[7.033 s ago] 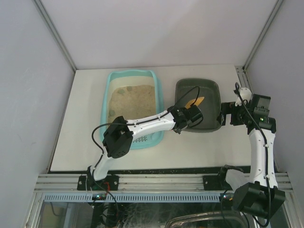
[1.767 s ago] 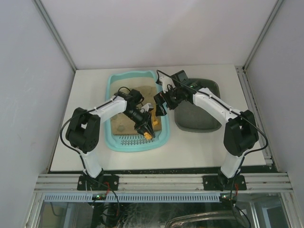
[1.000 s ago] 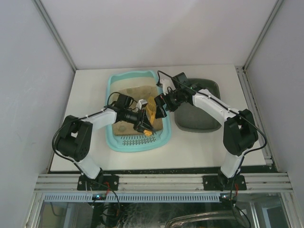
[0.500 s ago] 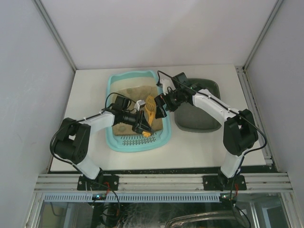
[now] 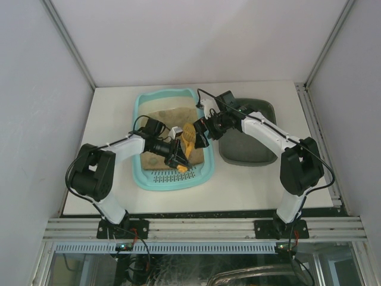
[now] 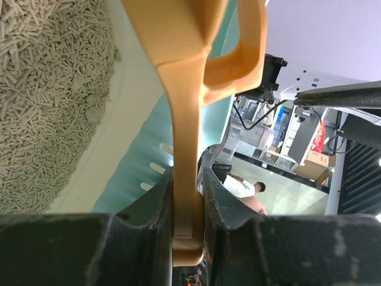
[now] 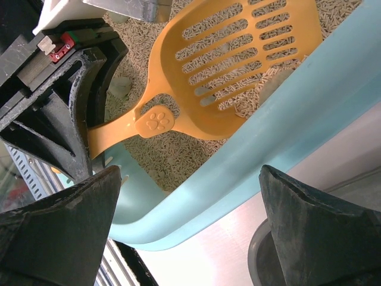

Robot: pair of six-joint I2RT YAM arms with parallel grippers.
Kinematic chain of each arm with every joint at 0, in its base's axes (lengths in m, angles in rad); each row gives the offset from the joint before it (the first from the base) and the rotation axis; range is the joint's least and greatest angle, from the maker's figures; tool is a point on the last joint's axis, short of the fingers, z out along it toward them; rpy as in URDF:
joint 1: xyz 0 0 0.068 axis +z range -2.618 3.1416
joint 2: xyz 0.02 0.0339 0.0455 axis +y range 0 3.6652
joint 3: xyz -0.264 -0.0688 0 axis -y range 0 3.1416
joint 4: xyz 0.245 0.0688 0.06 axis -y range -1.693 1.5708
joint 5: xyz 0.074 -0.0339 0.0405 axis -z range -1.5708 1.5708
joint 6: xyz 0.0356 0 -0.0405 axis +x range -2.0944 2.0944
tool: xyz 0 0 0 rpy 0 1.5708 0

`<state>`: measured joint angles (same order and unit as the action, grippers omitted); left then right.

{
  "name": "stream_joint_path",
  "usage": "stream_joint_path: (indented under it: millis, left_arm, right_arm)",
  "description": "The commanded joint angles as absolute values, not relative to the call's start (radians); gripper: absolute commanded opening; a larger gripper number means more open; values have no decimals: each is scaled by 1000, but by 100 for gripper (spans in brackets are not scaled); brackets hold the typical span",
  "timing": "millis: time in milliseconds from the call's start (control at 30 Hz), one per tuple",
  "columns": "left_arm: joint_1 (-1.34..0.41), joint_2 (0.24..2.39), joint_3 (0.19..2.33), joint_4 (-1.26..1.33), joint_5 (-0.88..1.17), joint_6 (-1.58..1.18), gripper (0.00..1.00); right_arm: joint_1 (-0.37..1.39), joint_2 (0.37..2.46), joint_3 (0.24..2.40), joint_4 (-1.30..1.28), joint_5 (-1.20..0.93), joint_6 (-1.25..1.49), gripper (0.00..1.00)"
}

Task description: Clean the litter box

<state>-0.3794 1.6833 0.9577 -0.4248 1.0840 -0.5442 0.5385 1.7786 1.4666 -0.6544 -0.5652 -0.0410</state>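
Observation:
The light turquoise litter box (image 5: 140, 107) holds tan pellet litter (image 6: 41, 89), with a slotted grate (image 5: 169, 176) at its near end. My left gripper (image 5: 178, 156) is shut on the handle of an orange slotted scoop (image 5: 188, 134) and holds it over the litter near the box's right wall. The scoop handle shows between my fingers in the left wrist view (image 6: 186, 179). The scoop's slotted bowl (image 7: 238, 53) carries some pellets. My right gripper (image 5: 201, 133) is open, its fingers wide apart above the box's right rim (image 7: 250, 179), close to the scoop.
A dark grey tray (image 5: 256, 156) stands right of the litter box on the white table (image 5: 107, 107); its rim shows in the right wrist view (image 7: 259, 262). Grey clumps lie in the litter (image 7: 122, 86). White walls enclose the table.
My left gripper has shifted slightly, lifting and tilting the scoop up toward the right gripper. The right arm has moved left to the box's right rim.

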Motion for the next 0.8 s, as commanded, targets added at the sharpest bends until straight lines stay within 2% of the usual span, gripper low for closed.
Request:
stream_joint_path:
  millis: [0,767]
  left_arm:
    - [-381,1694,953,-510,897,-438,0]
    - [-285,1532,949,-527,855,-427,0]
  right_arm:
    - [538,1717,1461,-622,-554,-52,100]
    - [389,1509,1447,-746,-504,-237,100]
